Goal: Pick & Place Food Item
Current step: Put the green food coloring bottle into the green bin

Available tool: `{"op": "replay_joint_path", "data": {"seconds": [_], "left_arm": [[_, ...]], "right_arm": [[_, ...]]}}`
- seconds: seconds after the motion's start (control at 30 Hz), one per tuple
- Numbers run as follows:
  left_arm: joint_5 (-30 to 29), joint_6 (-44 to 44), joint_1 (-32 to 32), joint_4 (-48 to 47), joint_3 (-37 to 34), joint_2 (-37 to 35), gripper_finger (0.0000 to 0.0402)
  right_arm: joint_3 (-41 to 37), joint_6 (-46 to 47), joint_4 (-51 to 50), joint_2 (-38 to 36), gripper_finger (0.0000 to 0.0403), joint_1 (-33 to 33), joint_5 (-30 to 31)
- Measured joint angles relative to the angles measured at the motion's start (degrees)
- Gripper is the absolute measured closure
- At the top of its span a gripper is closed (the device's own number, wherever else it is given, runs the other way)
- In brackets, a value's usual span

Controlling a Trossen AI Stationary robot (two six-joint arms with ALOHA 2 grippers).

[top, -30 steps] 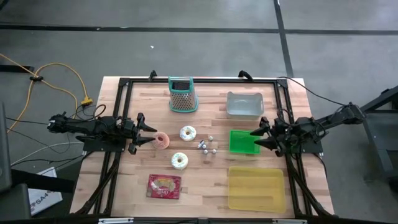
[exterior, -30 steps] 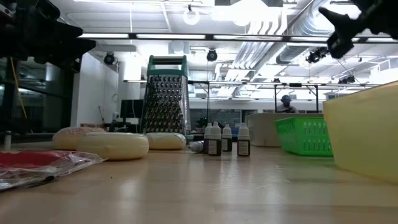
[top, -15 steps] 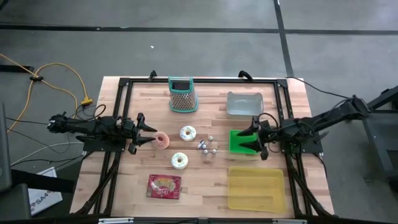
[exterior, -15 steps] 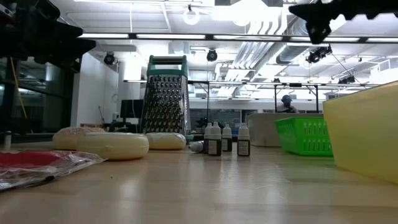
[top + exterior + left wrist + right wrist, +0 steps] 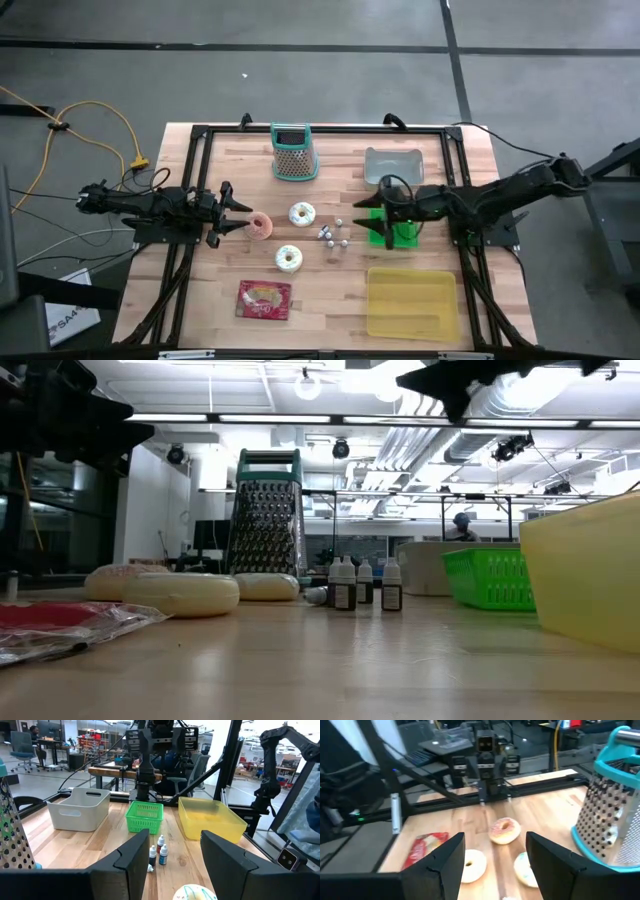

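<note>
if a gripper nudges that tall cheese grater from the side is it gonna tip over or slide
The grater stands upright, tall above a narrow teal-rimmed base, so a push high up would probably tip it. A push low at the base would more likely slide it over the wooden table. It looks like stiff perforated metal, so it shouldn't flex.

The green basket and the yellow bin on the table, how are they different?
The green basket has perforated mesh walls; the yellow bin has smooth, translucent walls. The green basket is clearly smaller than the yellow bin. In the high view the right gripper, jaws open, hangs over the green basket, while nothing is above the yellow bin. Both are open-topped rectangular containers on the table's right side.
</note>
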Motion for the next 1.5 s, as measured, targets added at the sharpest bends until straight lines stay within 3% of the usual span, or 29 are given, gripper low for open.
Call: {"op": "replay_joint_path", "data": {"seconds": [0.57,1.03,1.5], "left_arm": [[0.0,0.0,0.0,0.0,0.0,0.0,0.0232],[0.0,0.0,0.0,0.0,0.0,0.0,0.0232],[0.0,0.0,0.0,0.0,0.0,0.0,0.0232]], "right_arm": [[18.0,-7.3,-2.7,19.4,0.0205,-5.8,-4.8],[21.8,-7.2,-18.8,21.8,0.0205,-6.2,1.1],[21.7,-0.2,-34.2,24.0,0.0205,-6.1,0.4]]}}
